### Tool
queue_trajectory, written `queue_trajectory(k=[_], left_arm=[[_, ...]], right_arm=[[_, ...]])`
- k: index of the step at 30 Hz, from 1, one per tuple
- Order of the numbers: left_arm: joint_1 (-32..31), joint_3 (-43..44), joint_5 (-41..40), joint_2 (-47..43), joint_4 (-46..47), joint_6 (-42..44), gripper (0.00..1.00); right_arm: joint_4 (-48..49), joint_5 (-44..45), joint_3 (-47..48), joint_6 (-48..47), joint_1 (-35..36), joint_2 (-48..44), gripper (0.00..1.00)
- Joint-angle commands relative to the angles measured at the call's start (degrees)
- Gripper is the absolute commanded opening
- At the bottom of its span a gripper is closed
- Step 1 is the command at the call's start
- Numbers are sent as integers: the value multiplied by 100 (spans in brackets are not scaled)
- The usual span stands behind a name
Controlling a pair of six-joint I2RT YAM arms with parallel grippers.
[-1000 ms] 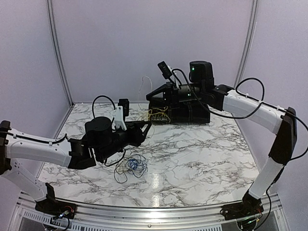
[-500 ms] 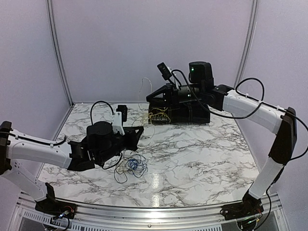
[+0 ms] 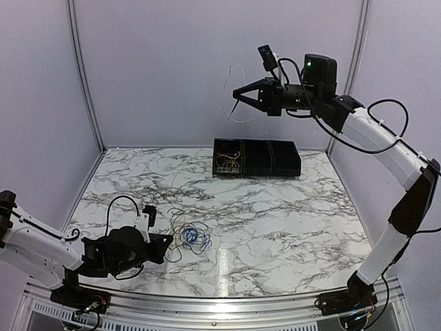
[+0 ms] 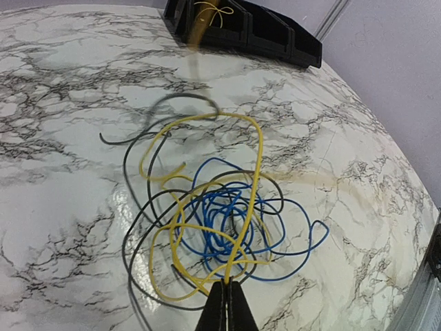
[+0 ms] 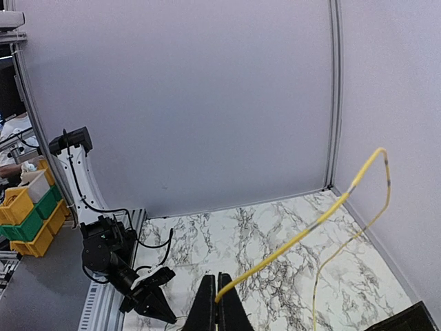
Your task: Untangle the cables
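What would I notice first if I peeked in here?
The right end effector is way up in the air by the back wall, pinched shut on a yellow cable that arcs out from it. Down on the marble table, near the front left, the left end effector is shut on a yellow loop in the tangle of yellow, blue and black cables.
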Motion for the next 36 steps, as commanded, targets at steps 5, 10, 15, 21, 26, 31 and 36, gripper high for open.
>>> queue_trajectory(k=[5,10,15,21,26,31,36], left_arm=[[-54,-502,-333,-528,24,-660,0],[-54,-459,-357,-341,-16,-788,0],[-54,-352,-298,-176,-34,-788,0],[-61,-113,-168,-71,-146,-651,21],[-140,170,-204,-186,-442,-618,37],[-186,476,-283,-558,-1090,-427,47],[-195,702,-453,-1046,-1736,-228,53]], right_arm=[[-140,42,785,-69,-460,-182,0],[-367,218,1557,-424,-826,-117,0],[268,-78,2243,374,-1554,74,0],[462,16,1993,357,-1772,215,0],[886,146,1149,425,-1957,238,0],[1059,340,403,313,-1985,356,0],[1439,306,183,500,-1986,750,0]])
